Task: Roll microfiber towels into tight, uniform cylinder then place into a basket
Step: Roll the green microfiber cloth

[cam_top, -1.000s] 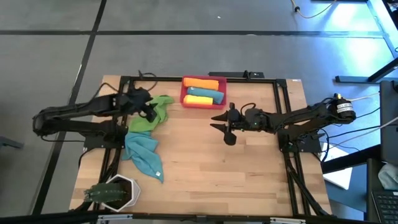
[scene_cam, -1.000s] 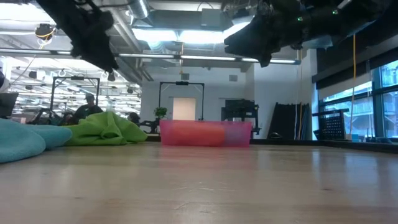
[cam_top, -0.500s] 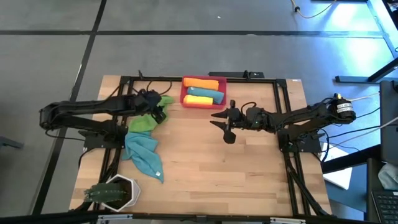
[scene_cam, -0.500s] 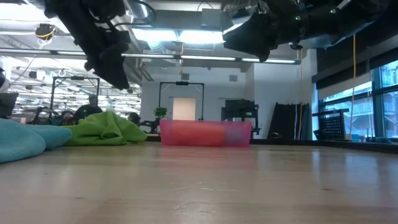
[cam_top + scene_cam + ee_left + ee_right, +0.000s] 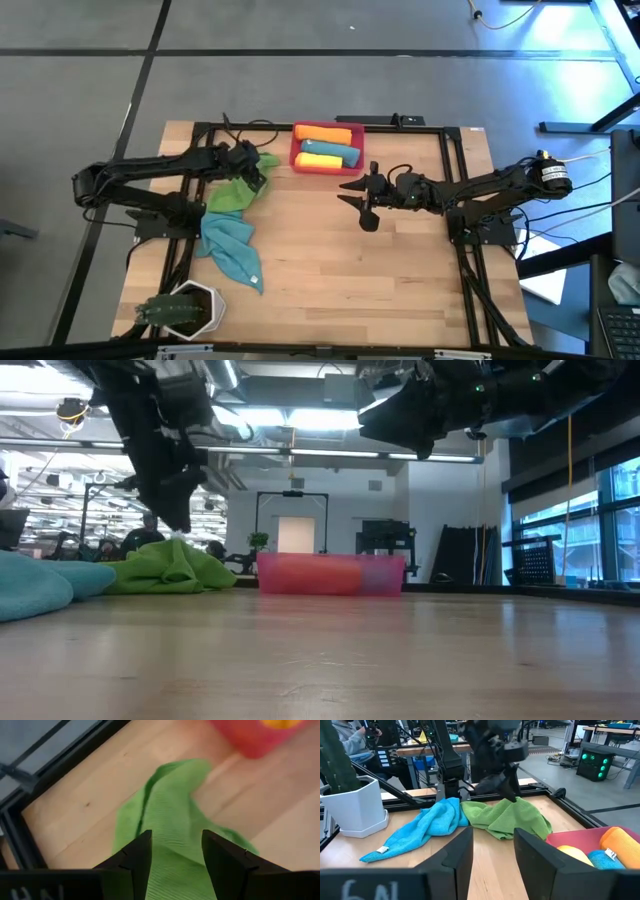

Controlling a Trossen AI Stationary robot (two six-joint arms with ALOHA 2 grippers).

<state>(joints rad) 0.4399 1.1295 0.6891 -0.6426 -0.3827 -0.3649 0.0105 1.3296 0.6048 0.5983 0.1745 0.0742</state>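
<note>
Now your left gripper (image 5: pixel 252 170) hovers, fingers apart, right over the crumpled green microfiber towel (image 5: pixel 236 185) beside the low red-pink plastic basket (image 5: pixel 327 147). You're at the pickup: lower and pinch an edge. Your right gripper (image 5: pixel 363 198) waits mid-table, fingers apart, empty.

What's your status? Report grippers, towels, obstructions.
Left gripper open, over the green towel, nothing held. Right gripper open, empty, waiting mid-table. Basket holds three rolls; teal towel unrolled. Nothing in the way.
</note>
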